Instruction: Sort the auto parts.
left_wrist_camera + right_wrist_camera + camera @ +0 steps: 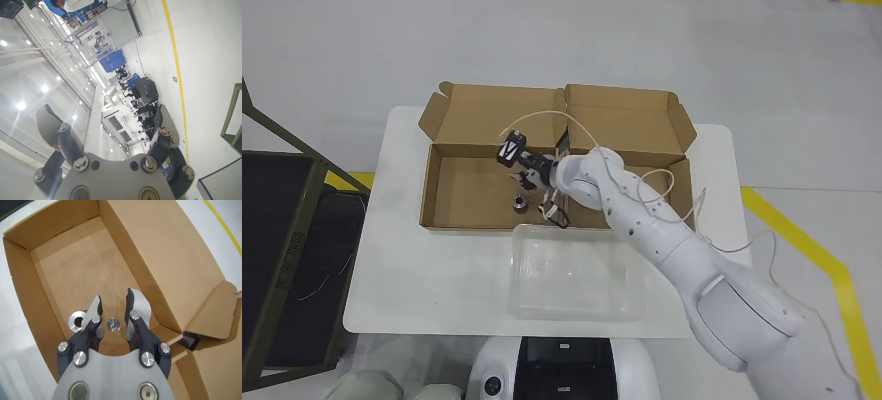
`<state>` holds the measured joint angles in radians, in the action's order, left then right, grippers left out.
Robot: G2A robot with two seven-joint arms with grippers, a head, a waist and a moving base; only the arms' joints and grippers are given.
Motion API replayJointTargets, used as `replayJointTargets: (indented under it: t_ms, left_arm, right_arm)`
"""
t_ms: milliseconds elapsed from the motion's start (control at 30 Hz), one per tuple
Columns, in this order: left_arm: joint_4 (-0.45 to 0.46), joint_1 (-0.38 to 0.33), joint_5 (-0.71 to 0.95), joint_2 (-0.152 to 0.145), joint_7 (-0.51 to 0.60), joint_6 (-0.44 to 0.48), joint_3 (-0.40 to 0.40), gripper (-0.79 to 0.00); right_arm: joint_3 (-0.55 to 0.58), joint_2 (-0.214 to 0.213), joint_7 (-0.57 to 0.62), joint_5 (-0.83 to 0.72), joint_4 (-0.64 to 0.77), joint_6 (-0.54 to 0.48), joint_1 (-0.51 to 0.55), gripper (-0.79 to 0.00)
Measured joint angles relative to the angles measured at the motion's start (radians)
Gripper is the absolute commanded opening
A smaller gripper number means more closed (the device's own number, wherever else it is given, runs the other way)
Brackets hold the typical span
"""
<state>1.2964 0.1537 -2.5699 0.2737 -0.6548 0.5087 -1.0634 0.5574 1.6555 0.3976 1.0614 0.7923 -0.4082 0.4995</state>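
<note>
- Fingers [140,306] of the right gripper [114,294] were spread apart and gripped nothing. They hung well above the cardboard box [62,262], with a small round metal part [113,326] in view between them that stood on the box floor.
- Near that part lay a thicker metal ring [75,321] with a hole through its middle. In the top view that ring [518,205] sat near the centre of the frame, close to the box's near wall.
- Empty too, the left gripper [103,108] pointed off into the room, its fingers wide apart.
- Below the box in the top view, a clear plastic tray [517,270] lay on the white surface [402,250].
- Both parts looked like solid metal: stiff, dense for their size, smooth and probably slippery. The small one seemed best pinched across its round sides, low and centred, so that it would not squirt out.
</note>
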Motion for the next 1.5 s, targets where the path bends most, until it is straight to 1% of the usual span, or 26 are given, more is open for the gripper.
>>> replayJointTargets:
  t_ms: [167,300,500,567,600,633,700,833,1000,1167,1333,1500]
  left_arm:
    - [0.0,0.0,0.0,0.0,0.0,0.0,0.0,0.0]
    - [0.0,0.0,0.0,0.0,0.0,0.0,0.0,0.0]
    - [0.0,0.0,0.0,0.0,0.0,0.0,0.0,0.0]
    - [0.0,0.0,0.0,0.0,0.0,0.0,0.0,0.0]
    - [0.0,0.0,0.0,0.0,0.0,0.0,0.0,0.0]
    - [0.0,0.0,0.0,0.0,0.0,0.0,0.0,0.0]
    - [0.0,0.0,0.0,0.0,0.0,0.0,0.0,0.0]
    - [0.0,0.0,0.0,0.0,0.0,0.0,0.0,0.0]
    - [0.0,0.0,0.0,0.0,0.0,0.0,0.0,0.0]
    - [0.0,0.0,0.0,0.0,0.0,0.0,0.0,0.0]
    - [0.0,0.0,0.0,0.0,0.0,0.0,0.0,0.0]
    - [0.0,0.0,0.0,0.0,0.0,0.0,0.0,0.0]
  right_arm:
    - [0.053,-0.046,0.026,0.063,0.163,0.005,0.071,-0.477]
    - [0.113,-0.086,0.073,0.1,0.297,-0.001,0.145,-0.459]
    - [0.228,-0.152,0.092,0.167,0.513,-0.061,0.29,-0.437]
    - [0.27,-0.174,0.087,0.212,0.586,-0.075,0.345,-0.425]
    - [0.288,-0.183,0.082,0.23,0.615,-0.08,0.369,-0.406]
    - [0.312,-0.194,0.073,0.252,0.653,-0.088,0.402,-0.394]
    - [0.349,-0.211,0.055,0.281,0.703,-0.104,0.45,-0.32]
    - [0.432,-0.245,-0.007,0.344,0.795,-0.148,0.556,-0.231]
    - [0.522,-0.276,-0.098,0.404,0.87,-0.179,0.668,-0.154]
    - [0.61,-0.304,-0.186,0.447,0.921,-0.208,0.771,-0.009]
    - [0.682,-0.328,-0.27,0.496,0.965,-0.245,0.855,0.0]
    - [0.76,-0.345,-0.364,0.486,0.988,-0.238,0.936,0.0]
